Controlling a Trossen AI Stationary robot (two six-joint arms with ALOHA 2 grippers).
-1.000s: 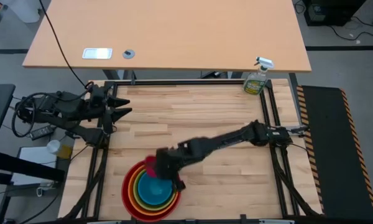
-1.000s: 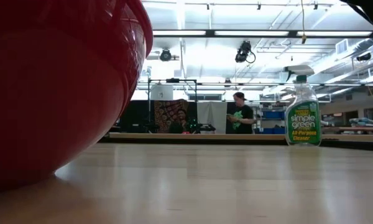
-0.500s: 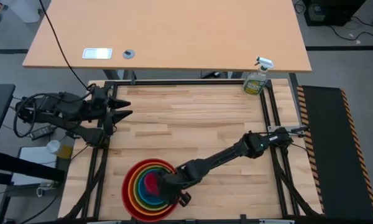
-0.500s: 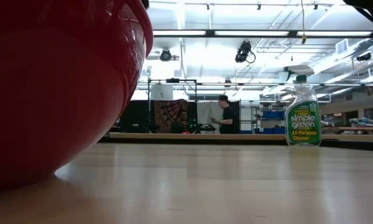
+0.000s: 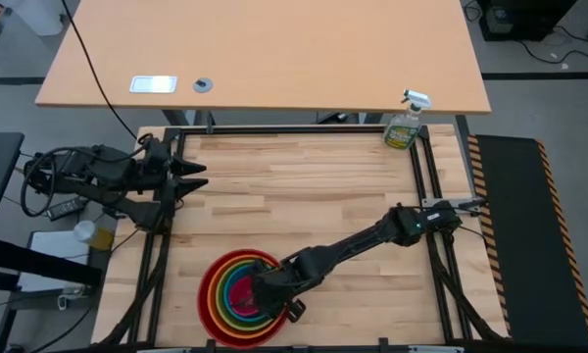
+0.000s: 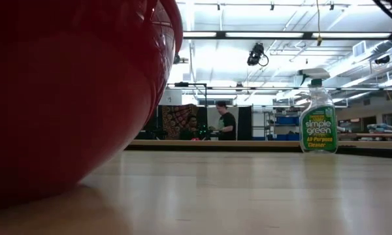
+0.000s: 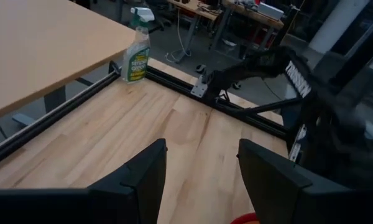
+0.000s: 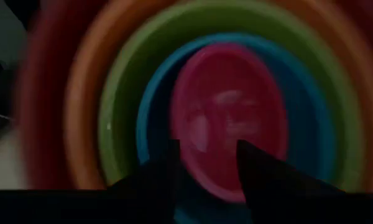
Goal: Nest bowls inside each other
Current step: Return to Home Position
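Observation:
Five bowls sit nested near the table's near edge, left of centre: red (image 5: 206,294) outermost, then orange (image 8: 81,93), green (image 8: 121,74) and blue (image 8: 152,106), with the pink bowl (image 8: 227,118) innermost. The red bowl's wall (image 6: 65,98) fills the left of the low view. My right gripper (image 5: 262,292) hangs over the stack, pointing steeply down; its fingers (image 8: 206,158) stand apart above the pink bowl's near rim. At the table's left edge my left gripper (image 5: 198,176) is raised and open, with nothing between its fingers (image 7: 202,149). My right gripper has its fingers (image 8: 161,174) apart at the pink bowl's near rim (image 8: 205,193), coming from above. I cannot tell whether they touch it. The pink bowl sits upright in the blue bowl.
A green spray bottle (image 5: 404,126) stands at the far right corner of the table, also seen in the low view (image 6: 317,121). Black frame rails (image 5: 431,196) run along the table's sides. A second desk (image 5: 265,59) lies beyond the far edge. People (image 6: 223,124) stand in the room behind.
My right gripper has brought the pink bowl from above the stack's far rim toward the near edge and down into the blue bowl, rolling its wrist. The pink bowl now rests innermost. The red bowl has shifted a little toward the right in the low view.

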